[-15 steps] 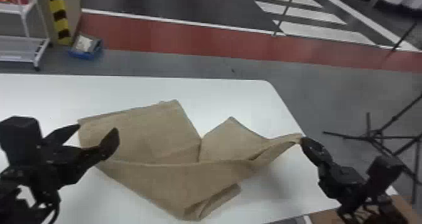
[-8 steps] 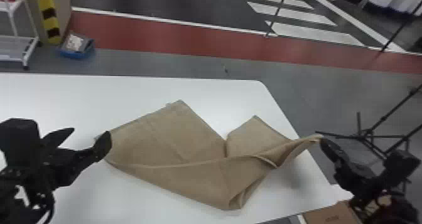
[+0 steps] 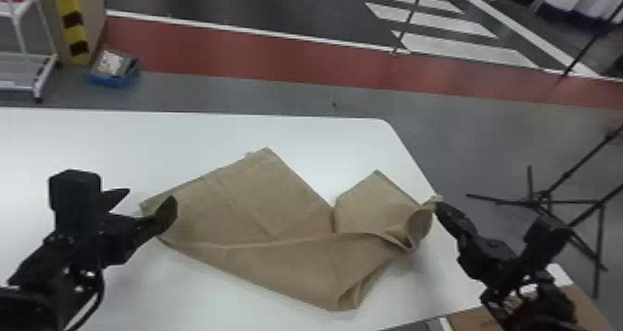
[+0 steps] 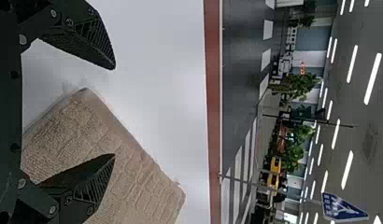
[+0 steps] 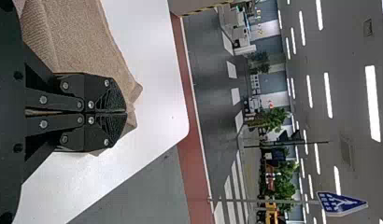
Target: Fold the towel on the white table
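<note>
In the head view the tan towel (image 3: 278,223) lies partly folded on the white table (image 3: 185,135), its right end raised to my right gripper (image 3: 438,205). My left gripper (image 3: 150,202) is open beside the towel's left corner. In the left wrist view the left gripper (image 4: 116,112) has its fingers apart, with a corner of the towel (image 4: 129,172) between and below them. The right wrist view has the right gripper (image 5: 125,112) shut on the towel (image 5: 77,37), whose edge sticks out past the fingertips.
A cardboard box (image 3: 482,318) stands at the table's near right. Black stand legs (image 3: 542,200) are on the floor to the right. A wheeled rack (image 3: 28,56) and a blue bin (image 3: 113,70) are beyond the table's far edge.
The right gripper has moved right, then slightly back left, with the towel's end. The towel has slid right across the table, and its left corner now lies by the open left gripper.
</note>
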Controlling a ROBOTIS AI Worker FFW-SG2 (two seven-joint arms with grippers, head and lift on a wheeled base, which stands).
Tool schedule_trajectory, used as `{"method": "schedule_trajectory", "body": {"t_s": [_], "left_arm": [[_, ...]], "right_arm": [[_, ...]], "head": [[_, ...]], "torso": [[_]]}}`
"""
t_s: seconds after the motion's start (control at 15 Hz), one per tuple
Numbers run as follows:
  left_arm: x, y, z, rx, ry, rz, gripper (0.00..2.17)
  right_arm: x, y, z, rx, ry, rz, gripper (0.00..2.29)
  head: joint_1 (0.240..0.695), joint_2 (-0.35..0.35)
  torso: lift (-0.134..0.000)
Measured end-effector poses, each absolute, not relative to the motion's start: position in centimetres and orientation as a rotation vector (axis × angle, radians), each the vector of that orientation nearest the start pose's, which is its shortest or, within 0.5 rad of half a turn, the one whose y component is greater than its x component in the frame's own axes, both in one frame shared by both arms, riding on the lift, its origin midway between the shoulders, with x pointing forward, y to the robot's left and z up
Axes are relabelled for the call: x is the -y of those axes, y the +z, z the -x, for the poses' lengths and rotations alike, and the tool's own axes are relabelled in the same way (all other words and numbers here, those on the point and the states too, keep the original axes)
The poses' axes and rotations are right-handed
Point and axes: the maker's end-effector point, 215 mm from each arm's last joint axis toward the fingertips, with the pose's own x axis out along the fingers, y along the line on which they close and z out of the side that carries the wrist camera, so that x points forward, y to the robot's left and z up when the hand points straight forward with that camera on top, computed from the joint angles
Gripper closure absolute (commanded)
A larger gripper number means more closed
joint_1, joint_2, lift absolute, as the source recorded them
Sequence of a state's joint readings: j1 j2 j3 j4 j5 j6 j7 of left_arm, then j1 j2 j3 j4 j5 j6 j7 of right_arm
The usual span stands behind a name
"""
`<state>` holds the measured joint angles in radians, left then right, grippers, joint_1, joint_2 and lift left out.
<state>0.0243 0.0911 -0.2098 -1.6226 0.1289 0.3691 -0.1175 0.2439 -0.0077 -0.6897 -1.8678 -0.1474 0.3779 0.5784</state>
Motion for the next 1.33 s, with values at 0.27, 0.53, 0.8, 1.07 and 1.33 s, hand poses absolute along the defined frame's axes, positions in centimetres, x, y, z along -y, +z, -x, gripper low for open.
{"method": "schedule_trajectory", "body": {"t_s": [0.27,0.53,0.8,1.07,1.33], "left_arm": [[-11.1,-46.3,-55.4,-0.393,-0.343,0.017,0.42],[-11.5,-47.4,-55.0,-0.428,-0.347,0.021,1.08],[-12.6,-47.0,-54.7,-0.418,-0.309,0.025,1.78],[-15.0,-41.8,-53.5,-0.318,-0.234,0.055,1.78],[-20.0,-31.9,-50.1,-0.188,-0.065,-0.015,1.78]], "right_arm": [[48.1,-38.3,-43.1,-0.22,-0.069,-0.141,1.2],[47.8,-38.1,-43.3,-0.214,-0.061,-0.138,1.2],[47.7,-37.8,-43.4,-0.205,-0.06,-0.136,1.2],[48.0,-37.1,-43.5,-0.197,-0.058,-0.12,1.2],[48.7,-34.0,-43.9,-0.159,-0.06,-0.098,1.2]], "head": [[0.695,-0.35],[0.695,-0.35],[0.695,-0.35],[0.695,-0.35],[0.695,-0.332]], "torso": [[-0.123],[-0.123],[-0.123],[-0.123],[-0.123]]}}
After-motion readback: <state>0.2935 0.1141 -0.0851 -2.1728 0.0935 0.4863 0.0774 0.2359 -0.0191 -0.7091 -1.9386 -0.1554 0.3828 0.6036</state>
